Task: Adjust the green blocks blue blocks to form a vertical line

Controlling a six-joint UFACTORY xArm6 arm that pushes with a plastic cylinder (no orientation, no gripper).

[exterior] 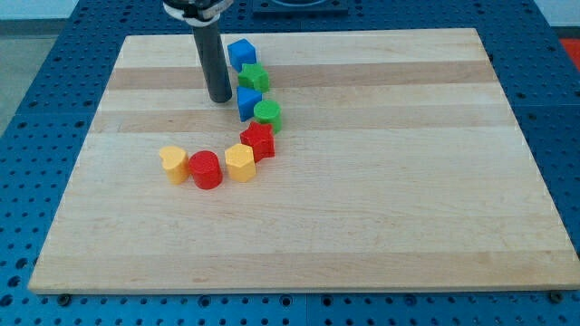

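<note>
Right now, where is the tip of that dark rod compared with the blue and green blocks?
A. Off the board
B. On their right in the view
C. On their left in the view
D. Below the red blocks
C: my tip sits on the board just left of the lower blue block, with the green blocks and upper blue block also to its right.

You've got a pale wooden worktop (381, 208) sitting on a blue perforated base (27, 100). Left of centre there's a curved row of four plastic blocks: a yellow heart-shaped block (173, 164) at the view's left, a red cylinder block (206, 169) just beside it, then a yellow hexagon-ish block (240, 163) touching a red star-shaped block (258, 141) up and to the view's right.
</note>
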